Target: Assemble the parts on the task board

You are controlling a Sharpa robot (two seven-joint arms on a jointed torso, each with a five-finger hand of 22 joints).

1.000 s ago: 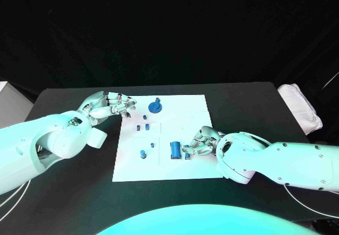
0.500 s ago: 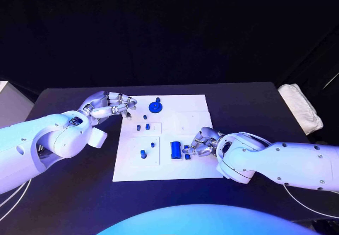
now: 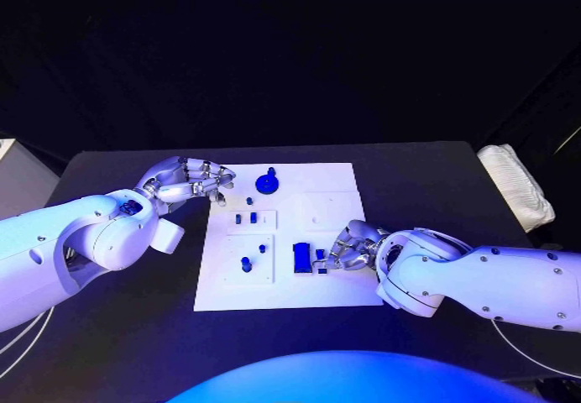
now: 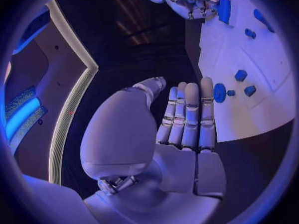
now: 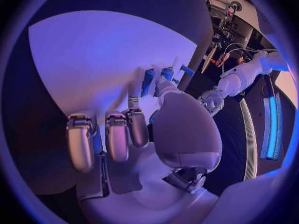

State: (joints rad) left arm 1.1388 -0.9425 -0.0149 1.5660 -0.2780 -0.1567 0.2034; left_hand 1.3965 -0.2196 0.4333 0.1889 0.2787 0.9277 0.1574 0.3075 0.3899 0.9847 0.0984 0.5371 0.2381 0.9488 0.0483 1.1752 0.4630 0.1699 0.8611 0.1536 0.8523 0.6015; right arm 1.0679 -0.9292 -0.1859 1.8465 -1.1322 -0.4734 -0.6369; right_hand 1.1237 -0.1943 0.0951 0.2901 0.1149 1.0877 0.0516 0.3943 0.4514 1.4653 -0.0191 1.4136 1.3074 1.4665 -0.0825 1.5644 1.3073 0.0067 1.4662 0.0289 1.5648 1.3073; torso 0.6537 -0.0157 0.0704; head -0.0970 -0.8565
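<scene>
The white task board lies mid-table. On it are a round blue part, a long blue block and several small blue parts, such as one near the left side. My right hand hovers over the board's right half and pinches a small blue part beside the block; the wrist view shows the fingertips closing on blue pieces. My left hand hovers at the board's far left corner, fingers straight and side by side, holding nothing, close to the round part.
The black table surrounds the board, with bare room at the front and on both sides. A folded white cloth lies at the table's right edge. The left wrist view also shows my right hand by the block.
My right hand has crept slightly toward the near edge, fingers staying by the small part. The left hand has barely moved.
</scene>
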